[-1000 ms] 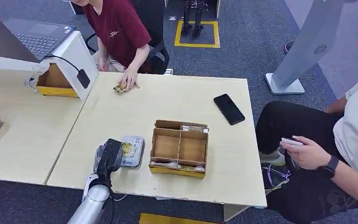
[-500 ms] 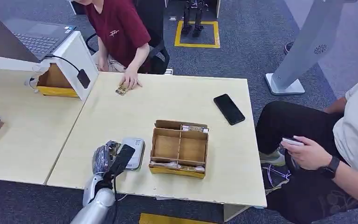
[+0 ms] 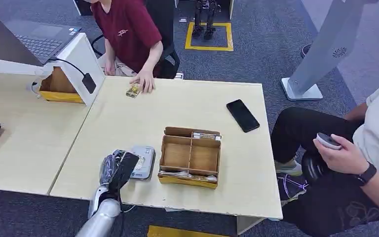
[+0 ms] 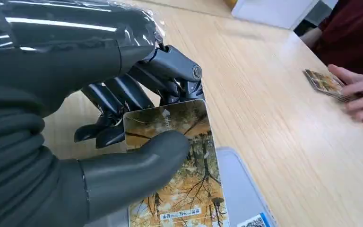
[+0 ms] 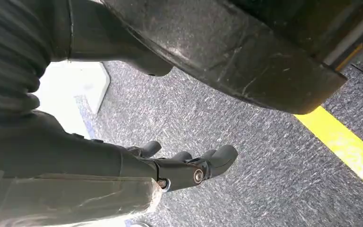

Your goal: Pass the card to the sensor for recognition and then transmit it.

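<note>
At the near left edge of the pale wooden table (image 3: 143, 113), the left hand (image 3: 116, 168) grips a card (image 4: 177, 165) printed with yellow autumn trees, the thick thumb pressed on its face and the dark fingers (image 4: 123, 94) curled behind its far end. The card sits over the grey flat sensor (image 3: 142, 163), which lies on the table just left of the brown divided cardboard box (image 3: 190, 157); whether card and sensor touch I cannot tell. The right hand (image 5: 189, 168) hangs above grey carpet with a yellow stripe, fingers apart and holding nothing. Further out on the table, a black phone (image 3: 242, 115) lies right of centre, well apart from the box. At the far edge a person in a dark red shirt (image 3: 128, 29) rests a hand on a small stack of cards (image 3: 133, 91). Far left stands a white housing with a wooden interior (image 3: 71, 69), with a laptop (image 3: 37, 39) on top of it. On the right a seated person in black trousers (image 3: 321, 148) holds a small grey object.
</note>
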